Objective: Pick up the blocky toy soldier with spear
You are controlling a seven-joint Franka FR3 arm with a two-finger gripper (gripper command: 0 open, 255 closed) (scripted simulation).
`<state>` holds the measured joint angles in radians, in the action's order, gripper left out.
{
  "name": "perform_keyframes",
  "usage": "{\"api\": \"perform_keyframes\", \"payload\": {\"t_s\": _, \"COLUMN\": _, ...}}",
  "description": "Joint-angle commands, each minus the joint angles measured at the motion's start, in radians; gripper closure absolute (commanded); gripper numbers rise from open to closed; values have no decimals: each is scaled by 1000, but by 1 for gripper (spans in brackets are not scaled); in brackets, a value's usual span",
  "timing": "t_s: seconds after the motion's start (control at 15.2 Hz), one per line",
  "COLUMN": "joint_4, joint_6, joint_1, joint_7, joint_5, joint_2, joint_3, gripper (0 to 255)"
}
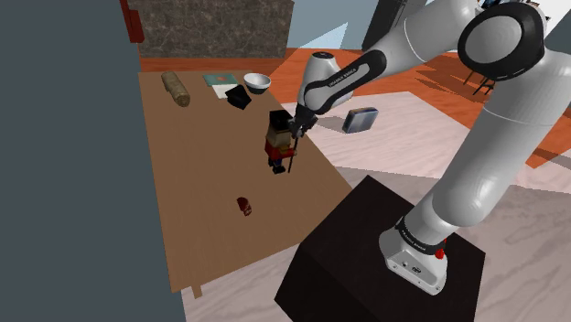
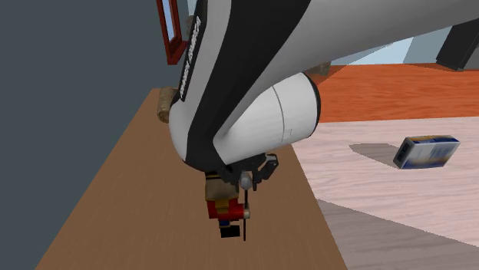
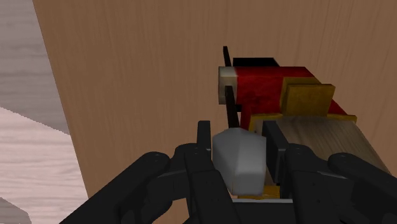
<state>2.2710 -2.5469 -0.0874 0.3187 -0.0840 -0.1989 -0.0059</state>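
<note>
The gripper (image 3: 238, 137) is closed on a pale grey piece at the top of the spear (image 3: 229, 105), with a black finger (image 3: 204, 137) pressed to each side of it. The blocky toy soldier (image 1: 277, 144), in a red coat and black hat, is upright with its body off to one side of the fingers. It is over the brown table (image 1: 210, 210), near the edge that faces the stand, and I cannot tell whether its feet touch the tabletop.

white arm (image 1: 499, 137) bent forward, wrist low, gripper (image 1: 295, 126) downward, fingers (image 3: 203, 135) tight on the soldier (image 1: 277, 146)
</note>
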Motion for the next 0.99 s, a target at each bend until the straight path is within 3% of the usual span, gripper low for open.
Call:
{"api": "perform_keyframes", "payload": {"t_s": 0.0, "joint_4": 0, "joint_6": 20, "joint_1": 0, "joint_7": -2, "joint_5": 2, "joint_2": 22, "joint_3": 1, "gripper": 255}}
{"api": "perform_keyframes", "payload": {"t_s": 0.92, "joint_4": -44, "joint_6": 175, "joint_1": 0, "joint_7": -17, "joint_5": 15, "joint_2": 133, "joint_3": 4, "gripper": 255}}
